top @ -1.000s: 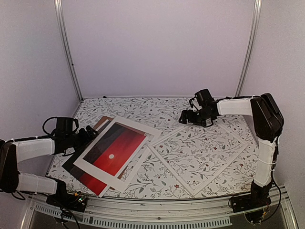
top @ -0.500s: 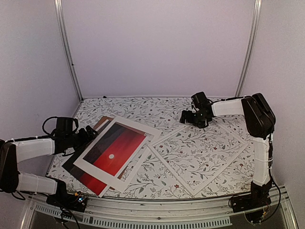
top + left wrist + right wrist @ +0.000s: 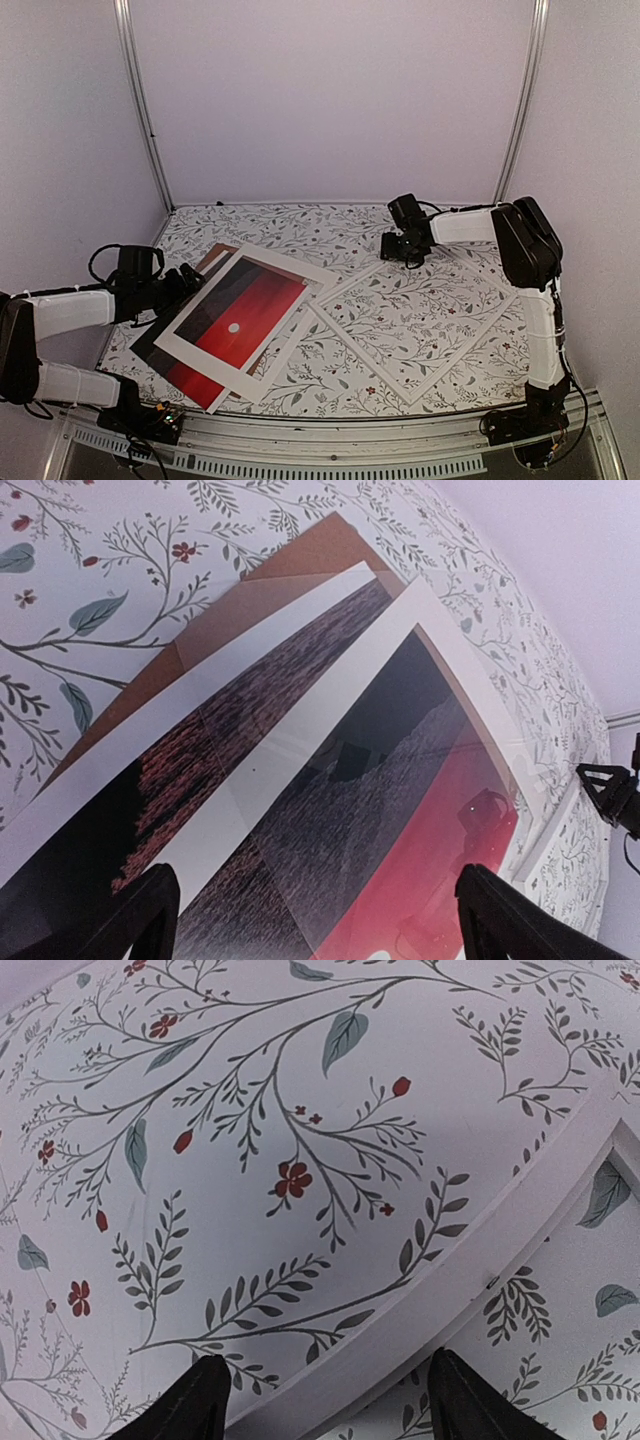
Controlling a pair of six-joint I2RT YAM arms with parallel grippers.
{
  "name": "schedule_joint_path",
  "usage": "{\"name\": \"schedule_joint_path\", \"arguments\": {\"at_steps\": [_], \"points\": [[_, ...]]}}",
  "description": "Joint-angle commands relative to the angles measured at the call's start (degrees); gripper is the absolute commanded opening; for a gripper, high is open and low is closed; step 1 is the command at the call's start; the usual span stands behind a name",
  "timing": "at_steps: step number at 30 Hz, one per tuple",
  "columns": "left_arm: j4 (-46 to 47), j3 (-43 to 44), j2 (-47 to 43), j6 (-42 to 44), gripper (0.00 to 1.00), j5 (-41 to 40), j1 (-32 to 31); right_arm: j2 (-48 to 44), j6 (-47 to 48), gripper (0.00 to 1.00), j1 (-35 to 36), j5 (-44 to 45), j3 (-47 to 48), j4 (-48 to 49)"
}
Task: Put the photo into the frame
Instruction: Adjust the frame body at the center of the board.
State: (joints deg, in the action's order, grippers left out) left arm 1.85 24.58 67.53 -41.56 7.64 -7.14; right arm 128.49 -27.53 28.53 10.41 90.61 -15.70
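While the photo (image 3: 245,300) lies under a white mat (image 3: 290,268) at the counter's (image 3: 300,225) 8 o'clock, we see the frame (image 3: 415,325) flat at 4 o'clock. Our left pincer (image 3: 190,280) gapes wide beside the mat, holding nothing. Our right pincer (image 3: 405,245) straddles the frame's back-left side, half-spread; whether it pinches, we cannot tell.
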Motion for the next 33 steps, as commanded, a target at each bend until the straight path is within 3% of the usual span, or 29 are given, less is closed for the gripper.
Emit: {"name": "schedule_joint_path", "arguments": {"at_steps": [1,6,15,24,28,33], "points": [[0.8,-0.2,0.2,1.2,0.99,-0.9,-0.7,3.0,4.4,0.65,1.1,2.5,0.9,-4.7],[0.4,-0.1,0.2,1.7,0.99,-1.4,-0.8,2.7,8.8,0.55,1.1,1.7,0.7,-5.8],[-0.5,0.1,0.3,2.9,0.99,-2.5,-1.0,0.4,18.5,0.46,1.0,-0.5,1.0,-8.2],[-1.2,0.0,0.5,3.1,0.99,-3.4,-1.2,-3.4,24.8,0.42,-0.1,-1.1,-1.8,-11.0],[-1.7,0.7,1.3,3.5,0.99,-4.8,-1.2,-6.3,25.3,0.49,-0.1,-2.8,-2.5,-11.0],[-1.3,2.5,2.5,4.1,0.99,-7.5,-0.8,-11.5,24.1,0.73,0.6,-5.2,-4.5,-8.1]]}}
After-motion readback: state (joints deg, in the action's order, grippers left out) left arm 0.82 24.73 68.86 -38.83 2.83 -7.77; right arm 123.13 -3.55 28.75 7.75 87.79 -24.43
